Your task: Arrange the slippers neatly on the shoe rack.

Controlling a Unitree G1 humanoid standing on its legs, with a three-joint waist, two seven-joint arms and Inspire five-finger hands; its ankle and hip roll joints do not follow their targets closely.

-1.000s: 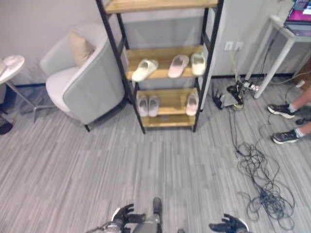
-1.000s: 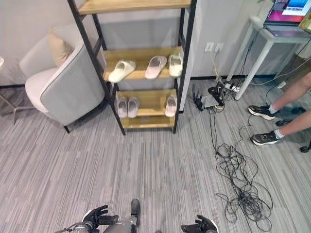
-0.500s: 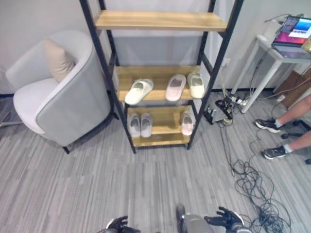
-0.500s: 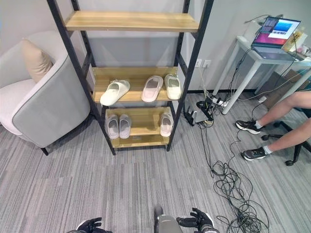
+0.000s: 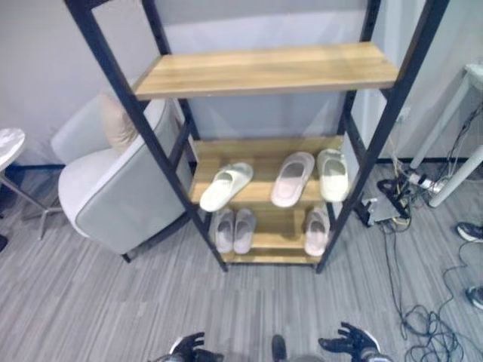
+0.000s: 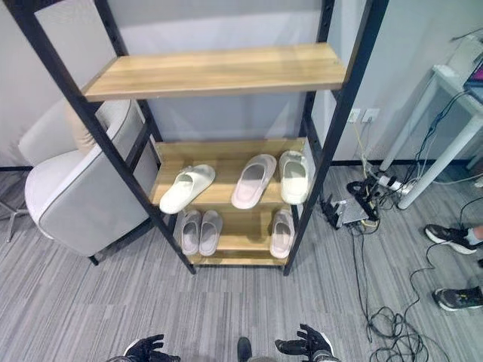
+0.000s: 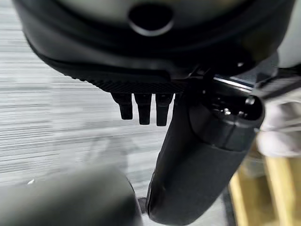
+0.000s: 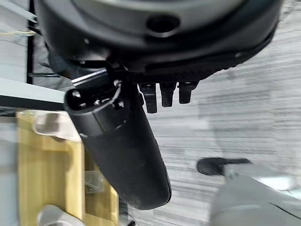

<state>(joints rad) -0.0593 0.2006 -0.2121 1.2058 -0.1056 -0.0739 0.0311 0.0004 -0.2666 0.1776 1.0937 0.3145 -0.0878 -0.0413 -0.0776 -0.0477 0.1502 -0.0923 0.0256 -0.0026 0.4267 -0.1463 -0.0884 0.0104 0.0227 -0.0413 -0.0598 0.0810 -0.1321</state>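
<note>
Both the left hand point(image 6: 145, 350) and right hand point(image 6: 308, 346) hang empty with fingers apart, so step closer and straighten the crooked cream slipper point(image 6: 187, 188) at 11 o'clock on the shoe rack point(image 6: 226, 197).

I see grey striped carpet floor point(image 6: 90, 302), a pale grey wall point(image 6: 226, 26) behind, a grey armchair point(image 5: 121, 204) with a beige cushion point(image 5: 117, 124) on my left, white table legs point(image 6: 434, 143) and tangled cables point(image 6: 385, 324) on my right.
</note>
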